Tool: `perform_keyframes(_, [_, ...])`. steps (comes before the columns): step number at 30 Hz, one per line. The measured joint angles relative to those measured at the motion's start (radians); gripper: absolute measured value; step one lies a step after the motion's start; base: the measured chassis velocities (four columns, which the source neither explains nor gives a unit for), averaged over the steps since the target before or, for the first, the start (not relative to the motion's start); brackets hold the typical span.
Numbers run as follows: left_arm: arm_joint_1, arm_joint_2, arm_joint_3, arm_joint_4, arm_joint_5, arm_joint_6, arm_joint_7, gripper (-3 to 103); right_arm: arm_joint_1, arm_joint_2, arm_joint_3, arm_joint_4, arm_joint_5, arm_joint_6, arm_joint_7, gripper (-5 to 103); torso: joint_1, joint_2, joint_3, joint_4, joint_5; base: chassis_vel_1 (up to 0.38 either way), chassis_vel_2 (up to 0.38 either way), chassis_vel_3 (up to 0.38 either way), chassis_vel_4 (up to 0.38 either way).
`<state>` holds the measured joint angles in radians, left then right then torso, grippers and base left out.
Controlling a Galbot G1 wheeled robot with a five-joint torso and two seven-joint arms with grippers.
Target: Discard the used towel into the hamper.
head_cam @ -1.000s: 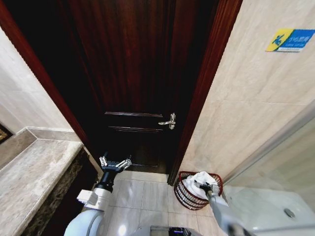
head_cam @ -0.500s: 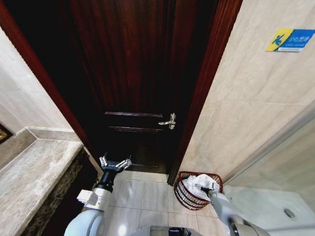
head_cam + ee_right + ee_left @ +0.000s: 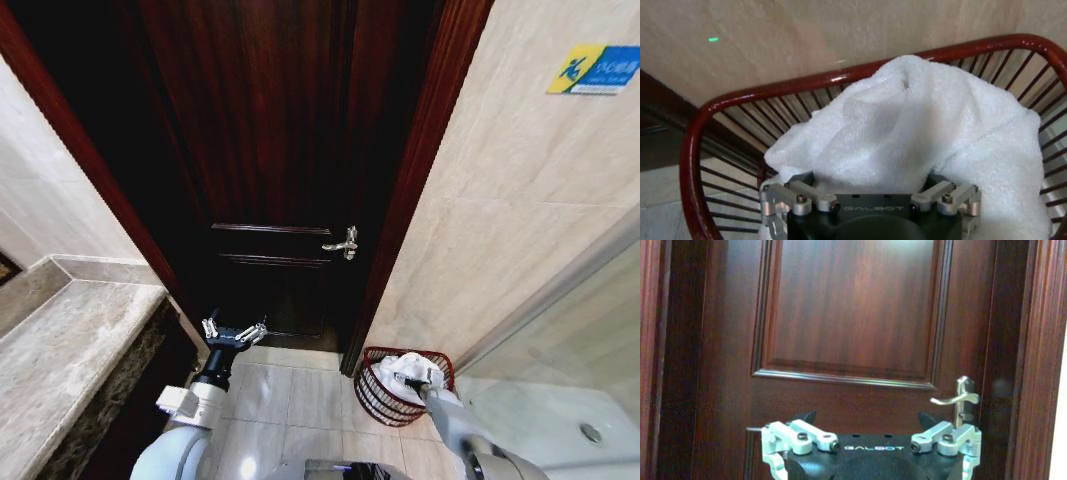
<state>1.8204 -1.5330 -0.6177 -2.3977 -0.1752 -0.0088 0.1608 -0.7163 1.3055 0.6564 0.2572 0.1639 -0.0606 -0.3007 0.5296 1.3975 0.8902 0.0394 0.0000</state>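
Since 1 s ago, right gripper [image 3: 414, 381] has lowered slightly over hamper [image 3: 372, 395]. Fingers spread open; towel [image 3: 920, 145] lies heaped inside the hamper, apparently released. Left gripper [image 3: 234, 333] hovers idle, fingers open, facing the door [image 3: 853, 330], clear of the work.

We are holding our right gripper [image 3: 418, 380] over the hamper [image 3: 385, 400], against the white towel [image 3: 408, 366]; our left gripper [image 3: 233, 333] is spreading its fingers before the door [image 3: 280, 180].
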Motion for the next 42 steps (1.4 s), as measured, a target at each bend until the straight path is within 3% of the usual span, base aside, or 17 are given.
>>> perform_keyframes(16, [0.0,0.0,0.0,0.0,0.0,0.0,0.0,99,0.005,-0.013,-0.004,-0.001,-0.003,-0.033,-0.043,100,-0.043,-0.093,-0.05,0.0,0.0,0.0,0.0,0.0,0.0])
perform_keyframes(42, [0.0,0.0,0.0,0.0,0.0,0.0,0.0,99,0.006,-0.013,-0.018,0.027,-0.075,0.023,-0.01,100,-0.11,-0.242,-0.132,0.0002,0.0003,0.0,0.0,0.0,0.0])
